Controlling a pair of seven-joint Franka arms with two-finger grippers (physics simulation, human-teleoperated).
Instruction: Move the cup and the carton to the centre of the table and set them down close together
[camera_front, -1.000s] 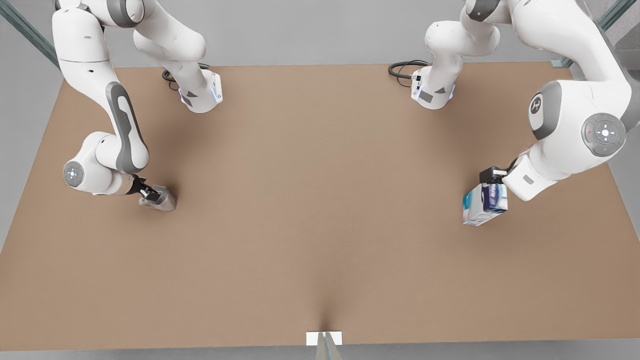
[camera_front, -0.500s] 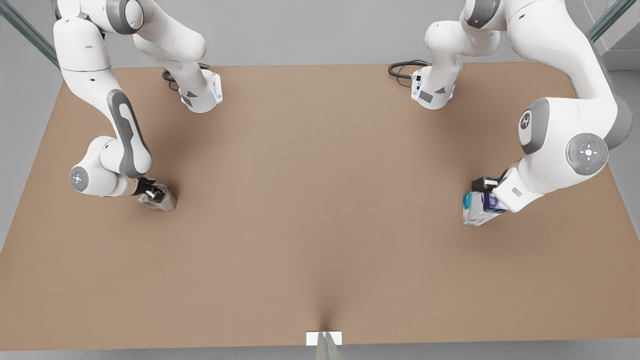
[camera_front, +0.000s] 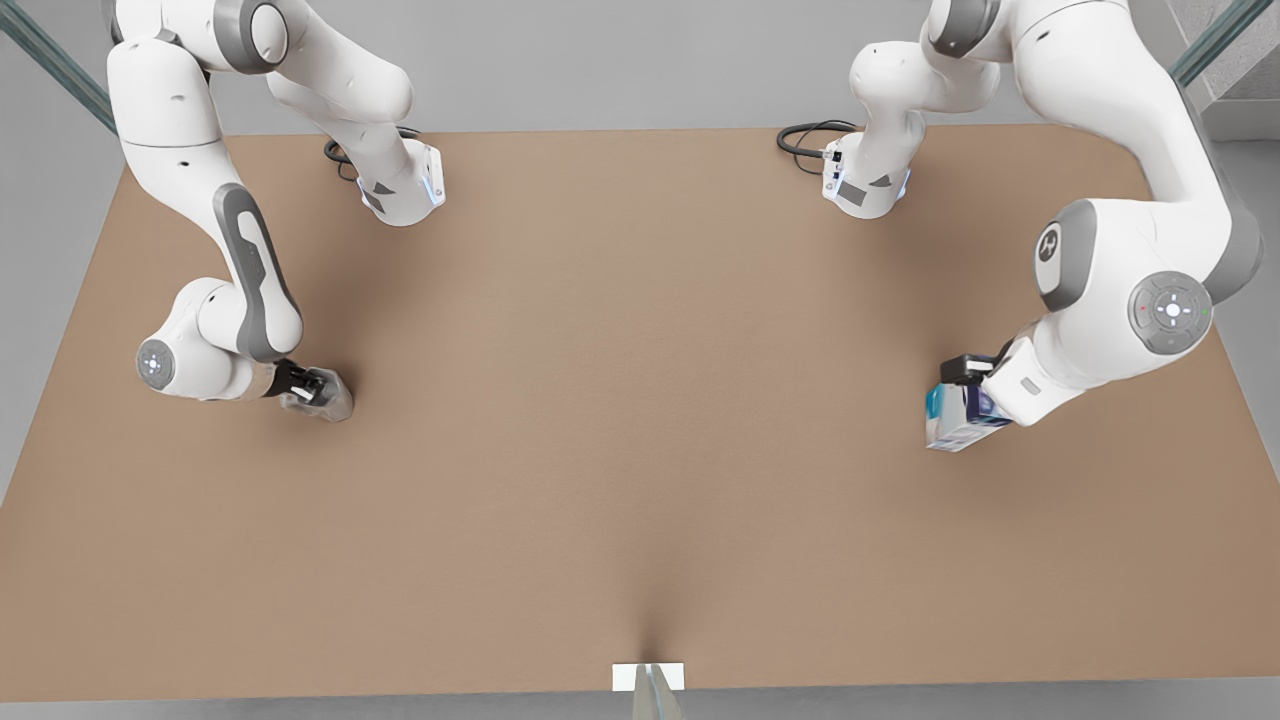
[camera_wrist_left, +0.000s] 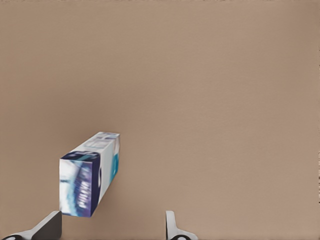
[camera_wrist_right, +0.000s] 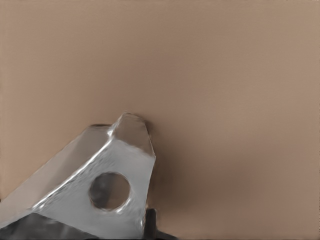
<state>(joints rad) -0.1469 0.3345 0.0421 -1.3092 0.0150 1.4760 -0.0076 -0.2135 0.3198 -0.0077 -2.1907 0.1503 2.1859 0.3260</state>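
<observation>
I read the left tool (camera_front: 968, 385) at the front view's right, fingers spread, carton (camera_front: 958, 418) beside one finger. Right tool (camera_front: 312, 385) at the front view's left pinches the cup (camera_front: 325, 400). Both stand on the surface (camera_front: 640, 450), well apart.

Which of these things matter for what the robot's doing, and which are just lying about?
Job: small pale grey faceted cup; tall white, teal and navy carton; light brown table; left gripper at carton; right gripper at cup.
Lying about: black cables by arm bases; white tab at table edge.
</observation>
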